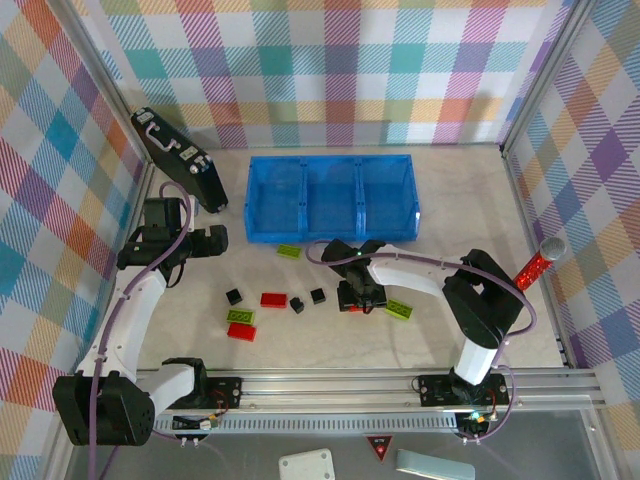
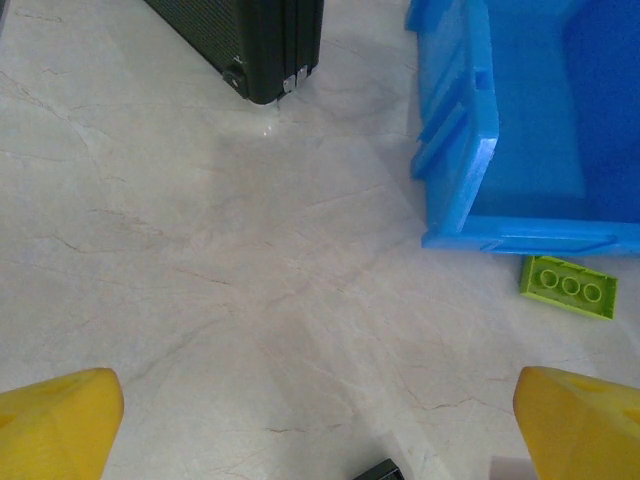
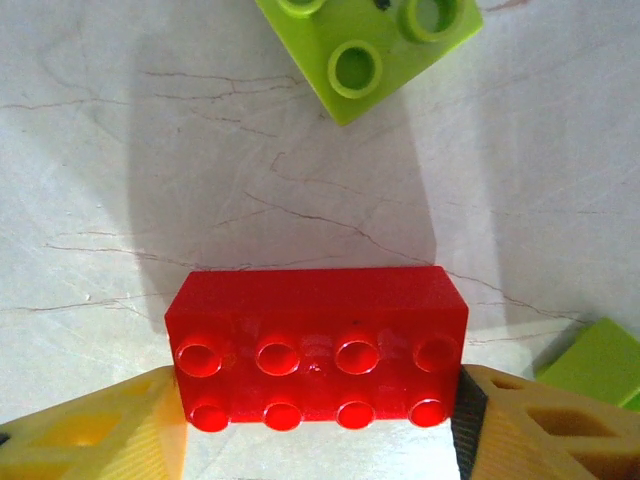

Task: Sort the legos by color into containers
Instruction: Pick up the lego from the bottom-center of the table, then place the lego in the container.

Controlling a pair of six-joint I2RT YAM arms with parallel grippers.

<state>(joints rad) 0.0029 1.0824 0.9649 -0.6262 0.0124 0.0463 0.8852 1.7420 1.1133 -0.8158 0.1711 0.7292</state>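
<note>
Right gripper [image 3: 315, 420] flanked the red brick [image 3: 315, 330] at both ends, whether clamped I could not tell; next it likely needed squeezing, lifting and carrying to the far blue tray [image 1: 300, 232].

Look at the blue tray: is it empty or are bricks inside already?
Empty. From above, all three compartments of the blue tray show bare blue floor, and the legos lie outside on the table.
</note>
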